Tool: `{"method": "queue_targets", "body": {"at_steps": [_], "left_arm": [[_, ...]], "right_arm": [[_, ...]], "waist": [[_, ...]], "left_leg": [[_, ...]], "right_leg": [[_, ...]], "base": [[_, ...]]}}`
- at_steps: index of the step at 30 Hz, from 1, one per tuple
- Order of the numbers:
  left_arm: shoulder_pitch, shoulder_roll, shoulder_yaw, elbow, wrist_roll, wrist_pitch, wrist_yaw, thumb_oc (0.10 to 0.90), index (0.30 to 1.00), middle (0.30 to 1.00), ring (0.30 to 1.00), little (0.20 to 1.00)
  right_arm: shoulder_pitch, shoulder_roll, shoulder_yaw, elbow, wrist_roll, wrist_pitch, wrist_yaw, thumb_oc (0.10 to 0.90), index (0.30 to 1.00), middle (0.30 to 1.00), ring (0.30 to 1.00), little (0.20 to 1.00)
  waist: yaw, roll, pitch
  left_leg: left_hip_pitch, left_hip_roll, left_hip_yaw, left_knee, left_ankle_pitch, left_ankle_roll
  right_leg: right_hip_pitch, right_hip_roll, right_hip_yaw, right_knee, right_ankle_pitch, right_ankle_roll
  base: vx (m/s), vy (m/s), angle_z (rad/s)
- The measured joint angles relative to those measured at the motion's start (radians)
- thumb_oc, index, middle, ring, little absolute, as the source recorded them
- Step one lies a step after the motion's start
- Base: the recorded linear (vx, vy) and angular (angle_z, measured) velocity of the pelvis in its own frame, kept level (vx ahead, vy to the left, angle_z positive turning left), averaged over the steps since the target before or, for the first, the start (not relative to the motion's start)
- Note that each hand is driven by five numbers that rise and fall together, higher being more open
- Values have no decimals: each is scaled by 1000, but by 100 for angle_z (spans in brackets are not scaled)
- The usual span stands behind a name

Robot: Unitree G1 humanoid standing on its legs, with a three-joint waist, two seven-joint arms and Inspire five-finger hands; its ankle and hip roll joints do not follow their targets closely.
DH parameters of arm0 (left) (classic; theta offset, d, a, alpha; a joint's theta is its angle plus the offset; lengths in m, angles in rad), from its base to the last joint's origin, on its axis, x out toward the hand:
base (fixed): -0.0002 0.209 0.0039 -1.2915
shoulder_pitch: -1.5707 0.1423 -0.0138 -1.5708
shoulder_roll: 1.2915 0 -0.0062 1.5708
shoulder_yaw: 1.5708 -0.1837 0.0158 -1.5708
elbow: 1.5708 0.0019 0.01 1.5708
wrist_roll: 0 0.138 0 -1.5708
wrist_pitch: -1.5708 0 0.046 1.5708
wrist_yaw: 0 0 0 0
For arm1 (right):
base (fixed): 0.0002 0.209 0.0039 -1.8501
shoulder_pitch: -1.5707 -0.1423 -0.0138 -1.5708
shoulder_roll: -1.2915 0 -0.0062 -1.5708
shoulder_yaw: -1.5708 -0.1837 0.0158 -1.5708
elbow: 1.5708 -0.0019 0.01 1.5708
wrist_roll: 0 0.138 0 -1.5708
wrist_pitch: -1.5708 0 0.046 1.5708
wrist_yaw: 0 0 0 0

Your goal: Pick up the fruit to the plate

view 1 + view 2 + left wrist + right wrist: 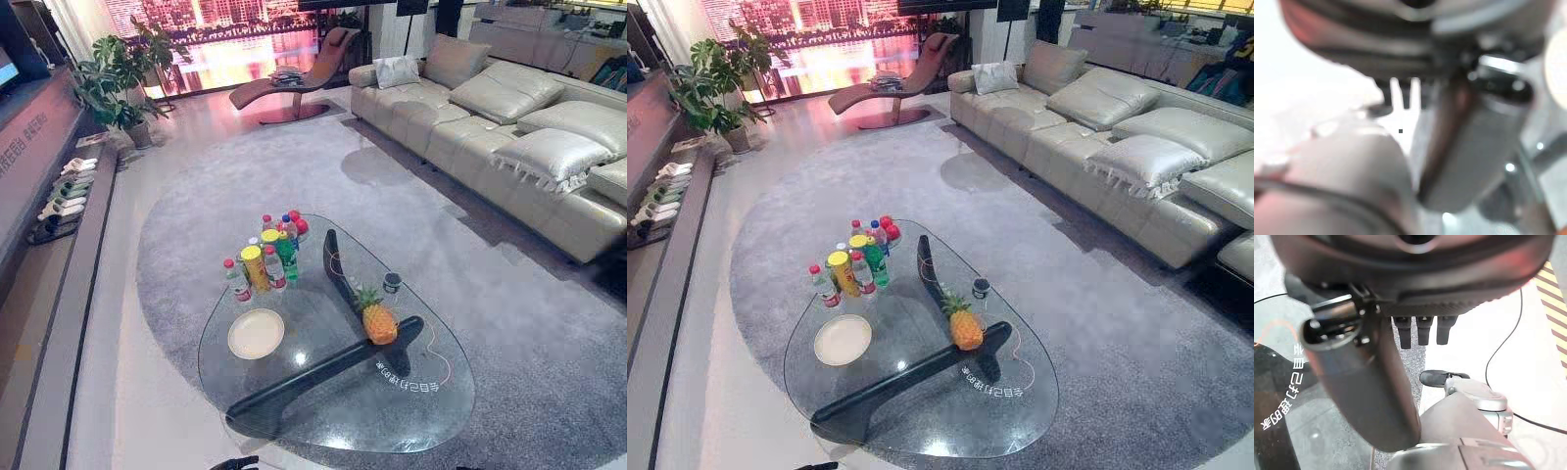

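Seeing bare cream plate (257, 334) near bottles (269, 257), golden green-crowned pineapple (378, 321) on its side apart from it, right hand (1361, 382) straight-fingered, left hand (1474, 142) unreadable

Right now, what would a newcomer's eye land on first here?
The pineapple lies on its side on the glass table, toward its right side. A cream plate lies bare to its left, apart from it, and a cluster of bottles crowds the table's far side.

Both eyes look down on the table (392, 431); wrist views near.
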Motion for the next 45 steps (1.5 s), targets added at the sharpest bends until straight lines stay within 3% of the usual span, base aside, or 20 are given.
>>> {"method": "queue_targets", "body": {"at_steps": [40,45], "left_arm": [[-2,0,10,0,-1,0,5,800,900,900,900,900],[3,0,15,-5,-34,-1,7,800,900,900,900,900]], "right_arm": [[0,-1,0,2,0,2,0,800,900,900,900,900],[-4,-11,1,-3,0,5,-2,800,900,900,900,900]], "waist": [[21,-5,5],[24,6,22]], "left_leg": [[-3,-1,-3,0,0,0],[-60,-1,-4,3,10,1]], "right_leg": [[0,0,-3,0,-2,-1],[-59,0,-1,1,6,-4]], "base": [[5,-1,-2],[-73,26,0]]}}
